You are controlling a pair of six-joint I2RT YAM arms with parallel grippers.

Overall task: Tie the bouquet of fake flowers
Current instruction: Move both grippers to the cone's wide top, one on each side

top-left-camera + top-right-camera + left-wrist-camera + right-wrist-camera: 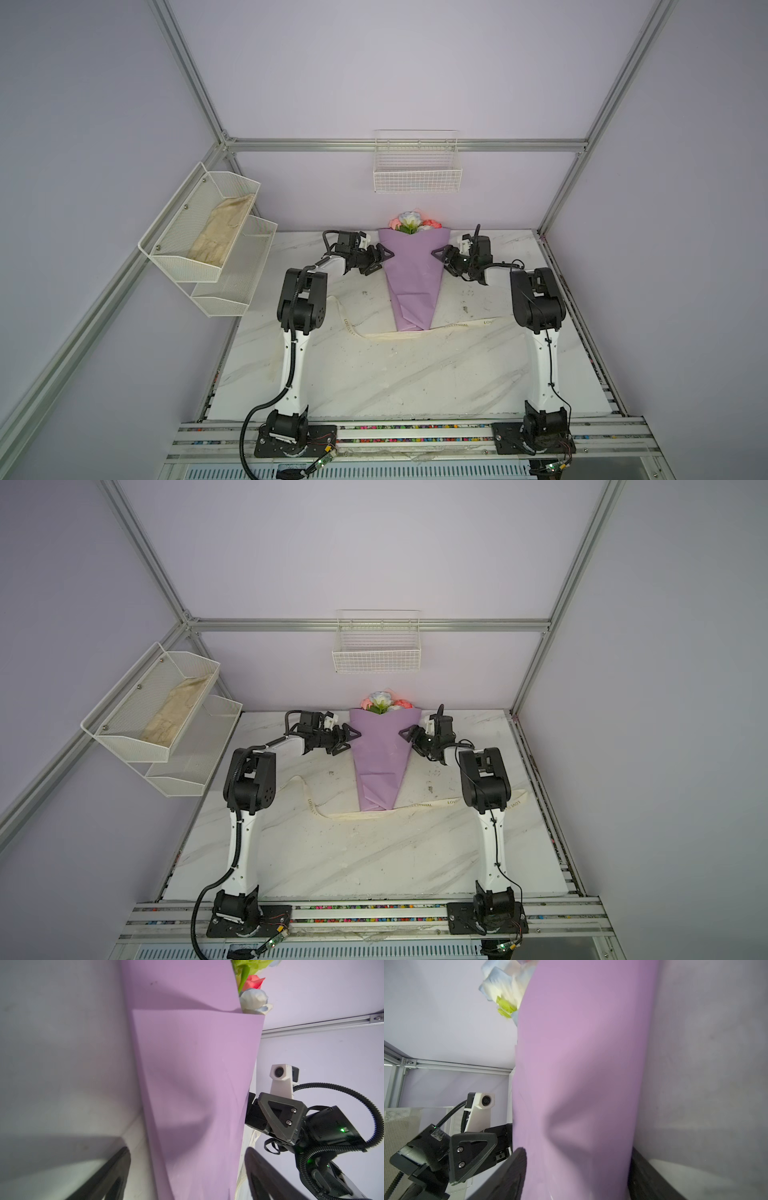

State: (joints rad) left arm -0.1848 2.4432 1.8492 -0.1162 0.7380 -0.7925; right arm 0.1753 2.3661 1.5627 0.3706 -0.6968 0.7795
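The bouquet (411,270) lies on the marble table (374,374), wrapped in a lilac paper cone, with its flowers (409,222) against the back wall. It shows in both top views (380,750). My left gripper (386,259) reaches over the cone's left edge. In the left wrist view it (187,1157) is open, with the paper (197,1064) between the fingers and a gap on one side. My right gripper (438,255) is at the cone's right edge. In the right wrist view it (577,1163) has both fingers against the paper (581,1043). A cream ribbon (457,326) runs under the cone's narrow end.
A white two-tier mesh shelf (203,232) on the left wall holds a folded cloth (220,237). A white wire basket (417,170) hangs on the back wall above the flowers. Metal frame posts stand at the table's back corners.
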